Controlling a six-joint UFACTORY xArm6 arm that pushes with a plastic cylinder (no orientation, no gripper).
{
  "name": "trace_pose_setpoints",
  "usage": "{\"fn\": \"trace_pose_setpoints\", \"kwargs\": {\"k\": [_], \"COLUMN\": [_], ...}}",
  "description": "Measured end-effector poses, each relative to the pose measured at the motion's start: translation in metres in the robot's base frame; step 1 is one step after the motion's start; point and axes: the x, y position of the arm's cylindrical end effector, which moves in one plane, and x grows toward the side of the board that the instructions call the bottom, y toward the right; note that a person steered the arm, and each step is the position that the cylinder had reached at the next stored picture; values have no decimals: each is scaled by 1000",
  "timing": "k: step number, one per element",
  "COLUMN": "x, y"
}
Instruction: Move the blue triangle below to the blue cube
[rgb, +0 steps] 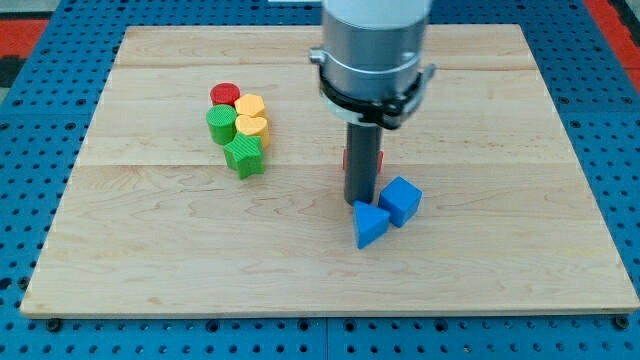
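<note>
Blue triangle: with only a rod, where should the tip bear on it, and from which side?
Likely its upper face, from the view's top. My tip is already there, and the blue triangle touches the blue cube at its upper right, so a downward push slides it clear.

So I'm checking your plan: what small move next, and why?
Probably nudge the blue triangle a little toward the view's bottom. My tip sits at its top edge, and it already touches the blue cube, but lies lower left, not straight below.
</note>
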Motion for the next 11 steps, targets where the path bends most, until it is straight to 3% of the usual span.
{"fn": "trace_pose_setpoints", "kwargs": {"k": [1,2,4,5,7,9,11], "x": [40,94,95,89,47,54,58], "y": [-87,-114,-73,-94,-75,66,-26]}}
